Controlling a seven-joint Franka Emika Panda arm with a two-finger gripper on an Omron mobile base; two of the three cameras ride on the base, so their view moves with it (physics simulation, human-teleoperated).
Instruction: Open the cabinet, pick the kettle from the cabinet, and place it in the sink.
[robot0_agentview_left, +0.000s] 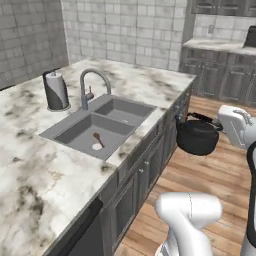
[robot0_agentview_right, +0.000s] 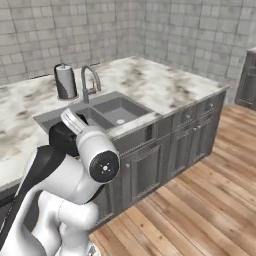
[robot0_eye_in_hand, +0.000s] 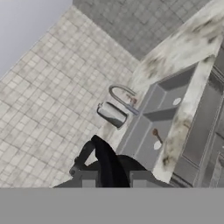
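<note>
1. Nearest in the left base view is the robot's white arm, rising from the lower right over the wooden floor (robot0_agentview_left: 210, 175)
2. The gripper (robot0_eye_in_hand: 113, 179) is clamped on the arched handle of the kettle (robot0_agentview_left: 196, 136); the hand view shows the handle running up between the two fingers
3. The kettle hangs in the air beside the front edge of the counter (robot0_agentview_left: 30, 165), over the floor and level with the grey base cabinets (robot0_agentview_left: 150, 165), its spout toward them
4. In the right base view the kettle (robot0_agentview_right: 62, 137) is mostly hidden behind the arm
5. The sink (robot0_agentview_left: 75, 131) lies further along the marble top; a wooden spoon (robot0_agentview_left: 98, 140) lies in its near basin
6. Behind the sink stands the faucet (robot0_agentview_left: 90, 85), and just beside it an upright paper towel roll (robot0_agentview_left: 56, 91)
7. A tiled wall (robot0_agentview_left: 125, 30) closes the scene
</note>
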